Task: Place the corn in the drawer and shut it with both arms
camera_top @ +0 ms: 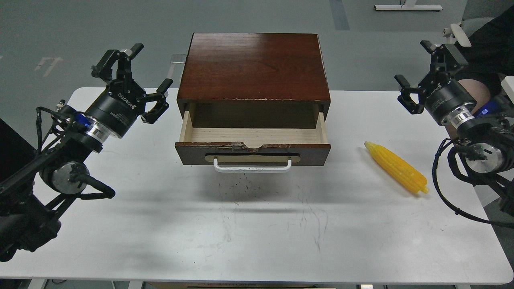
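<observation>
Both gripper ends, left (134,76) and right (417,66), spread, empty; drawer (253,136) interior partly hidden; corn (395,166) outside.

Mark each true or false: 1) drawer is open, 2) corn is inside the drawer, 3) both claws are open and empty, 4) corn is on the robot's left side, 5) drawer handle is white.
1) The drawer is open: true.
2) The corn is inside it: false, it lies on the table, right of the drawer.
3) Left claw and right claw are open and empty: true.
4) Corn is on the robot's left: false, right side.
5) The handle is white: true.
</observation>
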Robot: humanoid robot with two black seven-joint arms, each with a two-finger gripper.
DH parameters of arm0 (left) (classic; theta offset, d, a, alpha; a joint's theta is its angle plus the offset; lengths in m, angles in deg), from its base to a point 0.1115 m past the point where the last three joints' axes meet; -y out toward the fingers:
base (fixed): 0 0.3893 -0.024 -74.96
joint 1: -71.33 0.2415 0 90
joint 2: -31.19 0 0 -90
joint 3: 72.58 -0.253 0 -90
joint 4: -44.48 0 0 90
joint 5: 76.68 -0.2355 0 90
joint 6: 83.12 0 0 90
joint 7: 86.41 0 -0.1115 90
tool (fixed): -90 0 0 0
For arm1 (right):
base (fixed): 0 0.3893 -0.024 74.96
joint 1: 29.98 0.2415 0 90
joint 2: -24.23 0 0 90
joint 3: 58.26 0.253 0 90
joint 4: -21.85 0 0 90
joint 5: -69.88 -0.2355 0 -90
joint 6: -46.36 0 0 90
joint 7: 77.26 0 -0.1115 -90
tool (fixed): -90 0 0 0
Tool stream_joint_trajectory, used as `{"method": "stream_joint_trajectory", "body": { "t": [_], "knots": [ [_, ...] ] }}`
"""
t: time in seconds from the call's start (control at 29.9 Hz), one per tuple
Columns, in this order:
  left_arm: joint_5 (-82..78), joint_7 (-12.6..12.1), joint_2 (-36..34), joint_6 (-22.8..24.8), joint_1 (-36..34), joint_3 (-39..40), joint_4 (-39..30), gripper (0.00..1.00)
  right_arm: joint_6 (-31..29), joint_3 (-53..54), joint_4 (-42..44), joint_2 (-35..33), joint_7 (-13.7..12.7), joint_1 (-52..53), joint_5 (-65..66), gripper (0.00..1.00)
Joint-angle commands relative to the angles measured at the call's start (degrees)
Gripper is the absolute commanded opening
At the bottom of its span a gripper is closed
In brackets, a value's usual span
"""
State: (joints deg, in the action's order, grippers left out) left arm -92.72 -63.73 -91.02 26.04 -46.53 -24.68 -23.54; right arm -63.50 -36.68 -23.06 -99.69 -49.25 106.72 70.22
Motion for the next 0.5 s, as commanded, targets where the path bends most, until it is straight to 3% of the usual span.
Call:
{"method": "stream_joint_trajectory", "body": {
  "t": [0.0, 0.23, 0.3, 0.47],
  "knots": [
    [0.0, 0.1, -0.4, 0.0, 0.6, 0.4, -0.1, 0.98, 0.0, 0.0, -0.4, 0.0, 0.0, -0.1, 0.1, 0.99],
    [0.0, 0.1, -0.9, 0.2, 0.7, 0.4, -0.1, 0.98, 0.0, -1.0, -1.0, -1.2, 0.0, 0.4, 3.5, 1.00],
    [0.0, 0.1, -0.9, 0.4, 0.6, 0.5, -0.1, 0.99, 0.0, -2.6, -2.2, -3.8, 0.0, 1.4, 9.6, 1.00],
    [0.0, 0.1, -0.9, 0.4, 0.6, 0.8, -0.2, 0.98, 0.0, -9.9, -4.0, -10.1, 0.0, 8.1, 39.4, 1.00]
  ]
}}
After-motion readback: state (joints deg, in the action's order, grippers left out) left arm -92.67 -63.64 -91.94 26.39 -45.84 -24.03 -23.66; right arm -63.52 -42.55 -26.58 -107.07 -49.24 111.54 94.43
